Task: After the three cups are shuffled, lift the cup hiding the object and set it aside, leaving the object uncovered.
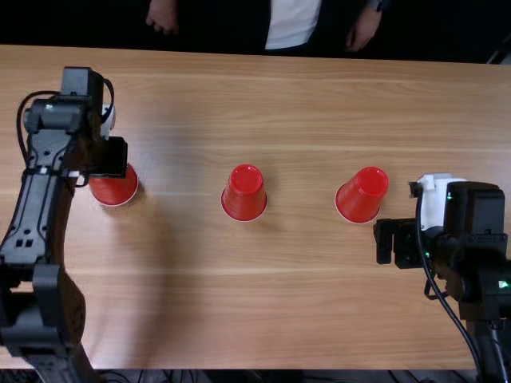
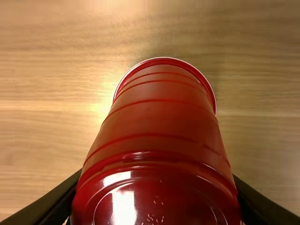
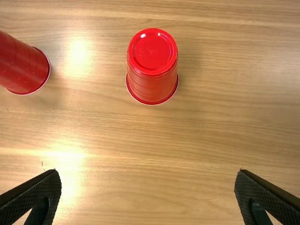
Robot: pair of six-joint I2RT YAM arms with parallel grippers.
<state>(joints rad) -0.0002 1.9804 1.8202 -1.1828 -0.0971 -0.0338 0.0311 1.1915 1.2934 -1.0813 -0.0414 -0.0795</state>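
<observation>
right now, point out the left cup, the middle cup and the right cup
left cup [image 2: 159,140], left wrist view, side wall
middle cup [image 1: 244,199], top view, side wall
right cup [image 1: 358,200], top view, side wall

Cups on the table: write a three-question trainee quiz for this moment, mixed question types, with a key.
1. True or false: the left cup, middle cup and right cup all stand mouth down.
2. The left pincer is at which cup? A left, B middle, C right.
3. Fill in: the right pincer is ____, touching no cup.
Key: 1 true; 2 A; 3 open.
</observation>
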